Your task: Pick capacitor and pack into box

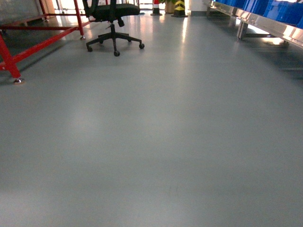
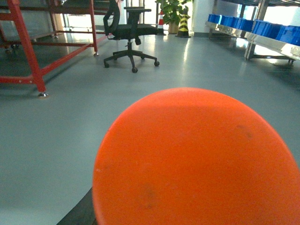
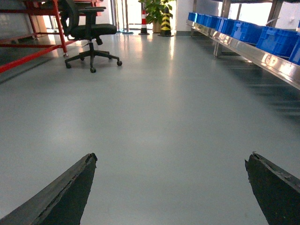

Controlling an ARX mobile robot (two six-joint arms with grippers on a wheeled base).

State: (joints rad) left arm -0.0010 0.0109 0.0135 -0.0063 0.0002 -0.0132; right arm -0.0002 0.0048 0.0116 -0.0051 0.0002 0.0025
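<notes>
The capacitor [image 2: 194, 159] fills the lower half of the left wrist view as a bright orange rounded end, very close to the camera. My left gripper is shut on it. Only a sliver of one dark finger [image 2: 80, 212] shows at its lower left. In the right wrist view my right gripper [image 3: 171, 161] is open, its two dark fingers wide apart over bare grey floor with nothing between them. Neither gripper appears in the head view. The box is out of view.
A black office chair [image 1: 113, 21] stands ahead on the left beside a red metal frame [image 1: 12, 59]. Blue bins [image 3: 255, 33] sit on a steel shelf along the right wall. A striped cone [image 1: 156, 7] and a yellow-black bollard [image 1: 179, 8] stand far back.
</notes>
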